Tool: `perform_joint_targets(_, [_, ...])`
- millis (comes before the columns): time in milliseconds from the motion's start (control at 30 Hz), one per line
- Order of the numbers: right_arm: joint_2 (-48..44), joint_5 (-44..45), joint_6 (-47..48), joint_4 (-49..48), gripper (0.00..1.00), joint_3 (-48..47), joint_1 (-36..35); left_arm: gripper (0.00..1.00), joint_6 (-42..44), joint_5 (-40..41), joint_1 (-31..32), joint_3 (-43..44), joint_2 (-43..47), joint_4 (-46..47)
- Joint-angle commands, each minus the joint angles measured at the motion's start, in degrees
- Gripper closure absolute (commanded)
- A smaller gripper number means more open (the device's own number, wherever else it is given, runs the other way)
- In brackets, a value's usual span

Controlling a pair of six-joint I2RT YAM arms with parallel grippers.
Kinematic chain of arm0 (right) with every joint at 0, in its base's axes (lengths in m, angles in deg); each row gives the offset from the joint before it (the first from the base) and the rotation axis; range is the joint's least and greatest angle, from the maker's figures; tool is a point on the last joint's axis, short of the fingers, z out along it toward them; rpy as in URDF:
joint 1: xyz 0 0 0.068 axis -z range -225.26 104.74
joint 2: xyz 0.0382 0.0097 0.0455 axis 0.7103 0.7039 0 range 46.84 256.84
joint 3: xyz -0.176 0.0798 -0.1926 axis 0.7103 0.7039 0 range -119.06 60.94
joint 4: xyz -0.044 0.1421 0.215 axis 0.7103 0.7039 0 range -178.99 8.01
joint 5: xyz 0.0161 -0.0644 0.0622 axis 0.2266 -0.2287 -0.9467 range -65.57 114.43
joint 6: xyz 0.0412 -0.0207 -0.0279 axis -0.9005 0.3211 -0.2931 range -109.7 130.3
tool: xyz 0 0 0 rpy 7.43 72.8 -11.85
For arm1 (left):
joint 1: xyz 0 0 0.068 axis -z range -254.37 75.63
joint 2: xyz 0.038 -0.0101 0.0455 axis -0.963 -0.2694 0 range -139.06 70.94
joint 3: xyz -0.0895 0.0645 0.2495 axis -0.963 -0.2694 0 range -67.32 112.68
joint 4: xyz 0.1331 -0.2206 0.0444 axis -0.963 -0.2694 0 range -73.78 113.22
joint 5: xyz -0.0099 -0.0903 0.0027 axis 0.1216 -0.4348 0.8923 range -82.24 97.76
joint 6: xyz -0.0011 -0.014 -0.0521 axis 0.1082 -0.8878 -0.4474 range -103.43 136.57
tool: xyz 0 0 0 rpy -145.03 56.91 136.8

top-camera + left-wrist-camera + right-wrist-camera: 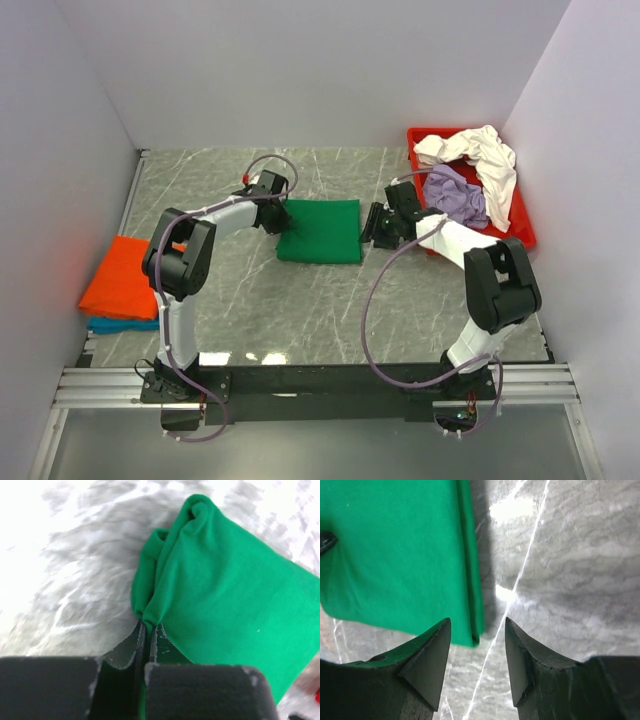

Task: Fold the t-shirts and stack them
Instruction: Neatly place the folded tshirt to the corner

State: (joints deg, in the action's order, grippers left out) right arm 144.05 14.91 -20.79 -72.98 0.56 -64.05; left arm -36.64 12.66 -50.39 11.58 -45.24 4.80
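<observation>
Grey marbled table (300, 310) fills the floor of a white-walled enclosure, and the shirts on it show a job roughly past its midpoint. At the left edge, right beside the left arm, an orange t-shirt (122, 280) lies folded flat on top of a teal t-shirt (118, 324), of which only a strip shows along the near side; these two look finished and stacked. In the middle of the table the green t-shirt (322, 230) lies as a neat folded rectangle, apart from that stack. The left gripper (148, 629) is closed on a small bunch of cloth at the shirt's left edge, the fabric puckering up where the fingers pinch it. The right gripper (476, 630) stands with its fingers spread, holding nothing, poised just over the shirt's layered right edge and corner. My reading is that the green one is folded, or nearly so, and has yet to be carried over to the pile. Off to the right, the red tray (522, 232) holds a cream-white t-shirt (485, 158) and a lavender t-shirt (455, 196), both crumpled and tangled together, neither of them folded, so those two look to be the remaining work.
</observation>
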Motion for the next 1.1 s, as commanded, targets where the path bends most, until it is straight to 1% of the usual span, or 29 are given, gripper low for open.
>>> perform_joint_targets(0, [-5.18,0.38,-0.37,-1.42,0.46,1.93,-0.55,0.99,-6.63,7.39,-1.22,1.69,1.04,-11.97])
perform_joint_targets(33, [-5.8,0.47,-0.29,-1.42,0.46,2.37,-0.64,0.99,-8.47,8.79,-2.09,4.31,1.04,-14.87])
perform_joint_targets(67, [-7.02,0.38,-0.37,-1.25,0.46,2.89,-0.46,0.99,-12.49,10.11,-2.63,5.82,0.78,-18.72])
perform_joint_targets(100, [-7.64,0.38,-0.37,-1.16,0.46,3.16,-0.55,0.99,-14.36,12.12,-3.33,7.23,0.61,-24.85])
perform_joint_targets(133, [-8.17,0.38,-0.29,-1.07,0.46,3.34,-0.64,0.99,-16.29,13.27,-4.55,10.02,0.34,-28.66])
perform_joint_targets(167, [-9.31,0.29,-0.37,-0.89,0.46,3.77,-0.55,0.99,-19.44,14.33,-5.17,11.1,0.25,-31.3])
perform_joint_targets(200, [-9.93,0.2,-0.37,-0.89,0.46,3.95,-0.72,0.99,-20.43,15.99,-5.79,11.98,0.34,-34.9])
perform_joint_targets(267, [-11.33,0.03,-0.46,-0.81,0.46,4.48,-0.81,0.99,-23.24,16.8,-8.16,12.95,1.21,-37.3])
perform_joint_targets(400, [-13.44,-0.15,-0.46,-0.28,0.46,4.92,-1.51,0.99,-25.27,15.75,-14.22,10.85,4.46,-38.63])
perform_joint_targets(433, [-13.8,-0.15,-0.46,-0.28,0.46,5.01,-1.78,0.99,-25.45,14.7,-17.02,9.63,5.25,-38.28])
perform_joint_targets(633, [-15.03,0.12,-0.55,0.43,0.46,4.74,-2.92,0.99,-28.96,13.38,-28.01,7.95,11.67,-39.95])
perform_joint_targets(767, [-15.38,-0.06,-0.64,0.51,0.46,4.57,-3.71,0.99,-30.37,13.64,-32.33,7.94,16.76,-39.15])
perform_joint_targets(933, [-15.65,0.03,-0.99,0.69,0.46,4.13,-4.68,0.99,-29.93,14.69,-35.93,12.67,17.57,-42.05])
perform_joint_targets(1067, [-15.91,0.11,-0.99,1.04,0.46,3.78,-5.12,0.99,-29.23,15.92,-37.61,15.06,18.26,-44.34])
